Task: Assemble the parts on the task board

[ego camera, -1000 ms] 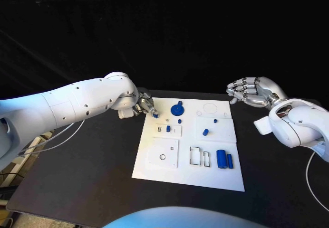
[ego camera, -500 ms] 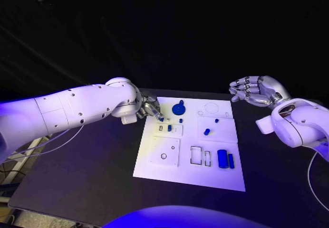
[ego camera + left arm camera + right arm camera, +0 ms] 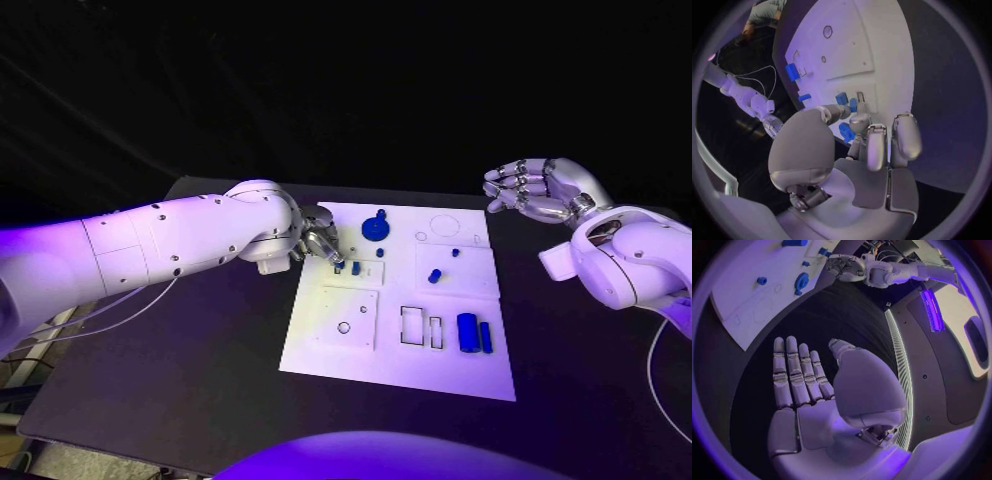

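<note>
Head view, item logged: we noted the left hand (image 3: 317,242) pinching a small blue part (image 3: 846,133) at the task board (image 3: 369,352)'s ten o'clock edge, right hand (image 3: 537,190) open and idle at two o'clock; we judged a tilted part could jam.

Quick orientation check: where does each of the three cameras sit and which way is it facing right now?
Head view: on the robot's head, looking down at the task board; both arms show, left hand, right hand.
Left wrist view: behind the left hand, facing the task board and blue parts.
Right wrist view: behind the right hand, above the black table.
All three share the task board.
</note>
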Robot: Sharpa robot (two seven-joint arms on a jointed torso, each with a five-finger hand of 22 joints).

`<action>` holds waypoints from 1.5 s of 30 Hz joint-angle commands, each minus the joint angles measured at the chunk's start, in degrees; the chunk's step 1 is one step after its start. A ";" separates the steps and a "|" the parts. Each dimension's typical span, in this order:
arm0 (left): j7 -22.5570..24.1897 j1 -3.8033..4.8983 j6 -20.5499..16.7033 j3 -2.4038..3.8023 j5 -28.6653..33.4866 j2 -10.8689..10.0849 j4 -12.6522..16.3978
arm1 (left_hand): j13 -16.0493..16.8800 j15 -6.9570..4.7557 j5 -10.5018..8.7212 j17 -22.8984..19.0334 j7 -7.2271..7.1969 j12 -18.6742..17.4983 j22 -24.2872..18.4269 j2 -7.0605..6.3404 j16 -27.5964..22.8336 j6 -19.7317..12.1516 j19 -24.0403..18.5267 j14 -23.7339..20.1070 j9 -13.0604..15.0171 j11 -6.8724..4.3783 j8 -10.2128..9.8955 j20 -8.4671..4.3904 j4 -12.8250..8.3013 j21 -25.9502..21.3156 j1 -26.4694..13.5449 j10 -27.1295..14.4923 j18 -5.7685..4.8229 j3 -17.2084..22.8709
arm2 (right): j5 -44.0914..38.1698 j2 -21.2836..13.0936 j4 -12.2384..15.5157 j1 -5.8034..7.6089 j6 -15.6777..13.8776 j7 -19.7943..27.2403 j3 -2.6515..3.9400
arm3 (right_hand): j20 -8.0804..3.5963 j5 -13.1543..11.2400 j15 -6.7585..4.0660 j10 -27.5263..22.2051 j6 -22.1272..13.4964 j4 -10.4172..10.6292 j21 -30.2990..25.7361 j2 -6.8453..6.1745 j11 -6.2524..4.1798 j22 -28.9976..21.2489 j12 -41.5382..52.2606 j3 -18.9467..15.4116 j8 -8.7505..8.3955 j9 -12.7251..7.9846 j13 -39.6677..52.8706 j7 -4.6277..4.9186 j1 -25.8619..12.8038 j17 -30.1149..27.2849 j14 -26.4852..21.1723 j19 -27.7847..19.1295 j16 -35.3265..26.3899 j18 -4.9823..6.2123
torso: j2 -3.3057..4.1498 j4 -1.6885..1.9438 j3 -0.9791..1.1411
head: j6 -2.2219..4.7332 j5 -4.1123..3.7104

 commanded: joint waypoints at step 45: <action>-1.74 -0.37 4.26 0.06 -4.36 0.27 0.11 | -0.07 -0.55 2.53 9.95 -1.12 0.14 0.67 -0.89 0.60 1.63 0.86 4.52 7.77 -0.27 0.64 -0.17 -11.36 0.69 -0.83 0.70 -1.16 10.59 | 0.23 -0.16 0.13 -0.14 -0.32 0.50 0.01 | 0.62 0.44 0.13 0.14 0.44 0.03 -0.66 -0.08 0.19 -0.48 -0.54 0.14 -0.60 -0.20 -0.46 4.81 0.28 -0.39 0.52 -0.11 -1.00 0.59 | -0.04 -0.01 0.01 | -0.46 -0.02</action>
